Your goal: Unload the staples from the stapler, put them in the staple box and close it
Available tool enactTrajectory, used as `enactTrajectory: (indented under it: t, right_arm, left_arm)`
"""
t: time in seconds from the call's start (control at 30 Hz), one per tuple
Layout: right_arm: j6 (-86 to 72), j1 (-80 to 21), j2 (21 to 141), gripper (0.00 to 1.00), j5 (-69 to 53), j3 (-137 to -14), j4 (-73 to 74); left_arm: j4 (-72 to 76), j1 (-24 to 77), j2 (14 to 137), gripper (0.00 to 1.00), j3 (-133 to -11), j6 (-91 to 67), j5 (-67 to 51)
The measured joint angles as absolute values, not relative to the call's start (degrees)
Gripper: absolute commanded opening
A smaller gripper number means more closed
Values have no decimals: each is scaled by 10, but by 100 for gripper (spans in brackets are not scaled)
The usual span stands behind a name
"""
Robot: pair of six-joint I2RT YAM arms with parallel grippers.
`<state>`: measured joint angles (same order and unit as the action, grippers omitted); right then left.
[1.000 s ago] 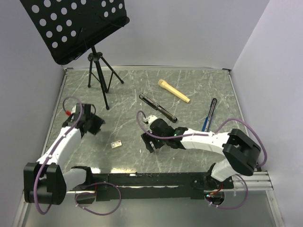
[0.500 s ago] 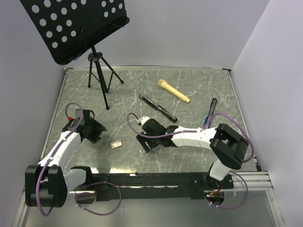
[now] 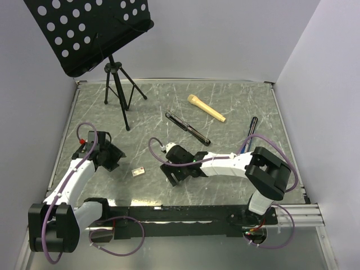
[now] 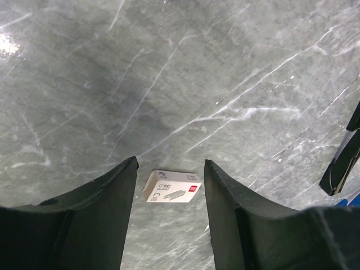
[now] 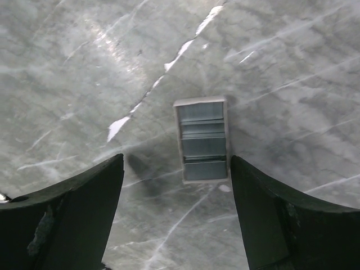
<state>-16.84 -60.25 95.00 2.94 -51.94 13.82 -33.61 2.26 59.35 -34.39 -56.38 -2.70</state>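
The table (image 3: pixel 247 95) is a grey-green marbled surface with pale streaks, enclosed by plain pale walls.

The left gripper (image 3: pixel 111 157) is well to the near left of the stapler (image 3: pixel 188 127). Its jaws are parted, holding and touching nothing.

The staples (image 3: pixel 138 171), a small pale rectangle, lie flat to the near left of the stapler, well apart from it.

The right gripper (image 3: pixel 173 171) is just nearer than the stapler. Its jaws are wide open and empty, with the staples just beyond the fingertips.

The stapler lies flat at mid-table.

A pen (image 3: pixel 249 135) lies right of the stapler. A tan handle (image 3: pixel 206 108) lies just beyond it, and a music stand (image 3: pixel 90 28) stands far to its left.
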Motion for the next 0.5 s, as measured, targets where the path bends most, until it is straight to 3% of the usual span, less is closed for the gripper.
enactTrajectory:
  t: [0.5]
  right_arm:
    - [-290, -668, 1007, 82, -18, -629, 163]
  left_arm:
    - [-350, 23, 595, 55, -344, -566, -11]
